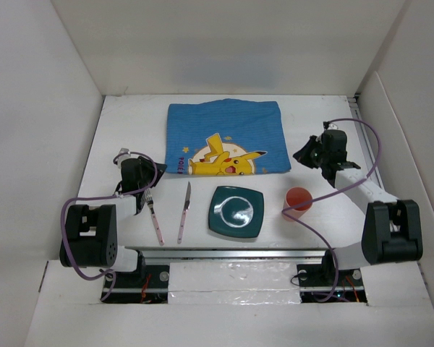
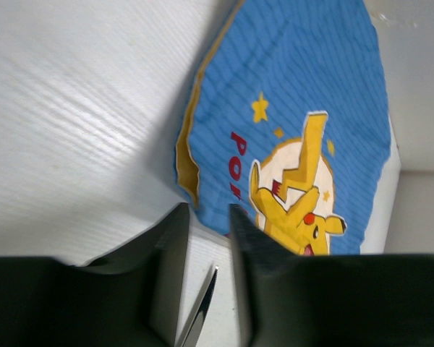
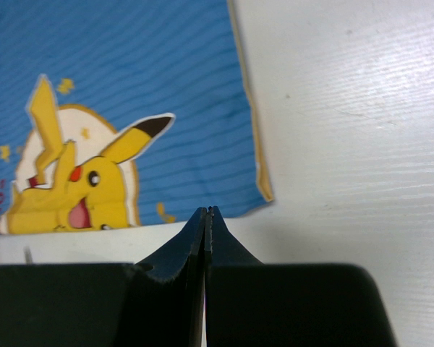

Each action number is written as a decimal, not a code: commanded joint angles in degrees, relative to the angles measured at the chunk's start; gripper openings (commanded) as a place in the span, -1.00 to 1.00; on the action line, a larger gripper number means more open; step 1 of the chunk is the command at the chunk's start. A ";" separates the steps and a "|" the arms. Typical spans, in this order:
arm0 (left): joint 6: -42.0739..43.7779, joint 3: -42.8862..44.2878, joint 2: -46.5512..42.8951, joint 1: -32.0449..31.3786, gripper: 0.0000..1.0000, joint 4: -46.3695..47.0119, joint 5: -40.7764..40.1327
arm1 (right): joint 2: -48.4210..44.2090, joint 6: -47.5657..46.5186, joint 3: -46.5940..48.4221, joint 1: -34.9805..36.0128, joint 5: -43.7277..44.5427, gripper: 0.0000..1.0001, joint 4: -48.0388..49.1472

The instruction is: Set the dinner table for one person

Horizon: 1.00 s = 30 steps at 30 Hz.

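The white dinner table [image 1: 126, 130] carries a blue placemat [image 1: 224, 137] with a yellow cartoon print at the back middle. In front of it lie a fork [image 1: 154, 213], a knife [image 1: 184, 211], a square dark-teal plate [image 1: 236, 212] and a red cup [image 1: 299, 198]. My left gripper [image 1: 150, 173] hovers left of the placemat, above the fork's head. It is open and empty [image 2: 206, 210], and the knife tip [image 2: 202, 303] shows between its fingers. My right gripper [image 1: 299, 154] is right of the placemat, behind the cup, shut and empty [image 3: 206, 211].
White walls [image 1: 36, 116] enclose the table on the left, back and right. A metal rail [image 1: 231, 251] runs along the near edge by the arm bases. The right arm's purple cable [image 1: 304, 224] loops down beside the cup.
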 commanded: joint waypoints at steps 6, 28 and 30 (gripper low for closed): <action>-0.80 4.59 -16.90 0.33 -0.11 -10.74 -11.12 | -25.58 -1.14 -3.95 8.15 10.44 -1.00 -3.52; 23.81 16.47 -41.35 -3.97 -0.70 -35.54 10.06 | -49.08 17.14 -22.41 47.69 18.44 0.02 -20.77; 24.16 15.94 -40.47 -3.97 -0.68 -35.37 10.23 | -45.31 18.55 -22.59 49.37 20.81 0.03 -19.81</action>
